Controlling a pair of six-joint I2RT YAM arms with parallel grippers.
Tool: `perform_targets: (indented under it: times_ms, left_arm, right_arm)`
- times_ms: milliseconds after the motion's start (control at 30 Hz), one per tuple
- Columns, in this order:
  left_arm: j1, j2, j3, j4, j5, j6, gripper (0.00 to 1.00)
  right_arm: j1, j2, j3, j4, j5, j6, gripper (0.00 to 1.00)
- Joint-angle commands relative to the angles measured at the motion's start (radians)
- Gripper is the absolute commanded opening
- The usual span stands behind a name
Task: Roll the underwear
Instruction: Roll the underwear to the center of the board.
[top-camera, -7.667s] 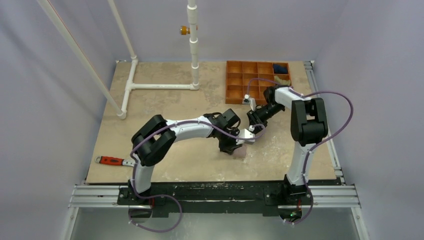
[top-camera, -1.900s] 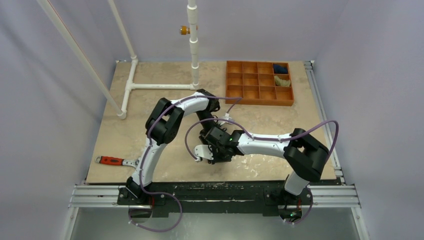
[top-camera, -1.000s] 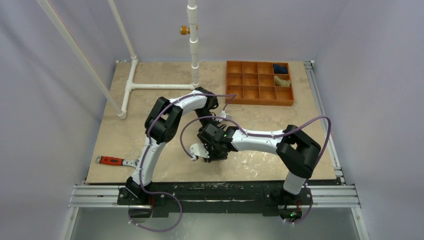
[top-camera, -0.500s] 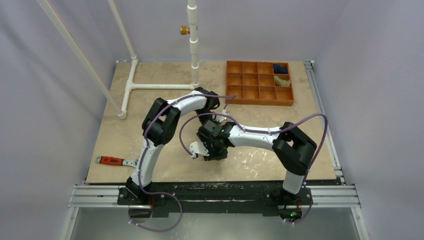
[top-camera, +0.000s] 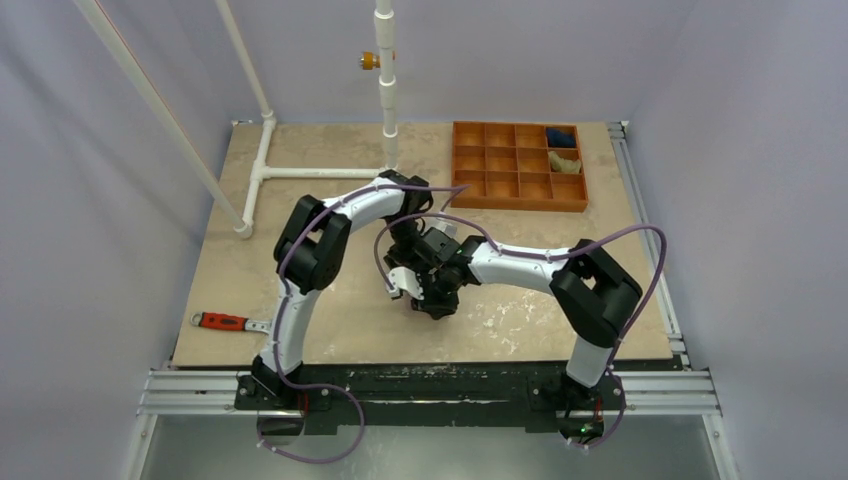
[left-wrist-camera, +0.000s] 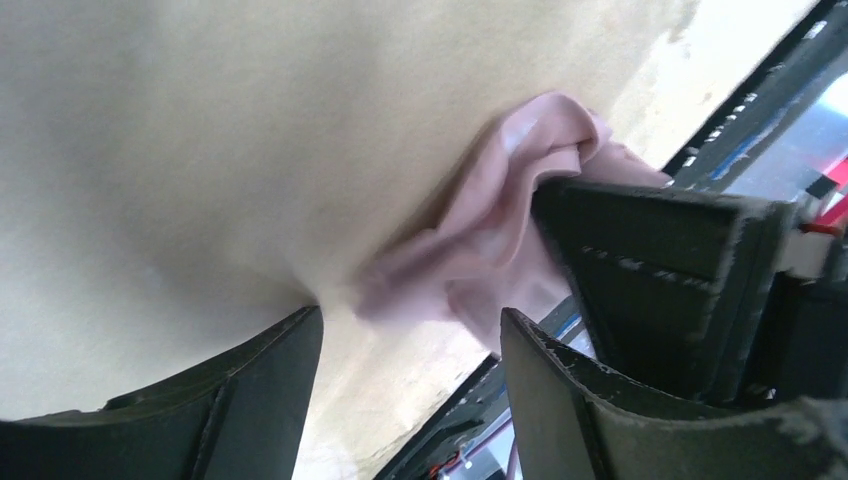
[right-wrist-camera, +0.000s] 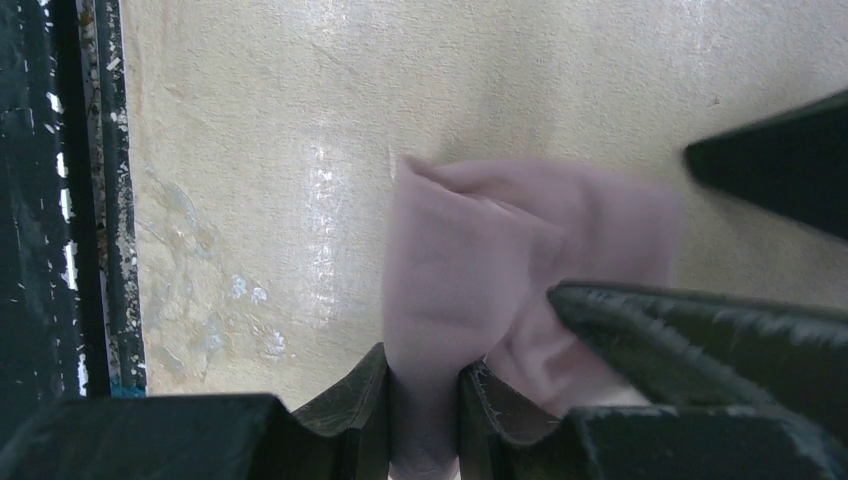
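Note:
The underwear (right-wrist-camera: 470, 250) is a crumpled pale pink cloth lying on the beige table (right-wrist-camera: 250, 120) near its front edge. My right gripper (right-wrist-camera: 425, 365) is shut on one fold of it, with cloth bulging out between the fingers. In the left wrist view the underwear (left-wrist-camera: 480, 240) lies just ahead of my left gripper (left-wrist-camera: 410, 320), which is open with nothing between its jaws. One left finger (right-wrist-camera: 700, 335) rests over the cloth beside the right gripper. In the top view both wrists (top-camera: 430, 280) meet at the table's middle front and cover the garment.
An orange compartment tray (top-camera: 480, 192) stands at the back right, holding a dark blue bundle (top-camera: 561, 137) and an olive-tan bundle (top-camera: 565, 162). A white pipe frame (top-camera: 320, 172) lies at the back left. A red-handled wrench (top-camera: 222, 321) lies near the front left edge.
Both wrists have shifted a little to the left, the right one also toward the front edge, and the left arm's elbow has swung left. The right gripper keeps its pinch on the cloth.

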Motion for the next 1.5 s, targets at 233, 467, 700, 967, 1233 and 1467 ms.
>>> perform_targets:
  times_ms: [233,467,700,967,1233,1467]
  left_arm:
    - [0.064,-0.019,0.005,0.065,-0.112,0.078,0.67]
    - [0.101,-0.067,-0.037,0.087,-0.204,0.078,0.67]
    - [0.208,-0.243,-0.198,0.177,-0.299,0.080,0.67]
    - [0.336,-0.436,-0.339,0.265,-0.371,0.088,0.67]
    - [0.384,-0.709,-0.554,0.431,-0.271,0.109,0.67]
    - [0.383,-0.975,-0.761,0.579,-0.152,0.124,0.67]
  right_arm:
    - [-0.013,0.077,-0.107,-0.084,0.039,0.043,0.00]
    - [-0.012,0.130,-0.038,-0.145,0.036,0.025,0.00]
    - [-0.042,0.219,0.071,-0.250,0.008,-0.021,0.00]
    - [-0.112,0.363,0.269,-0.440,-0.055,-0.099,0.00]
    - [-0.179,0.549,0.514,-0.631,-0.181,-0.212,0.02]
    - [-0.218,0.683,0.636,-0.721,-0.251,-0.289,0.03]
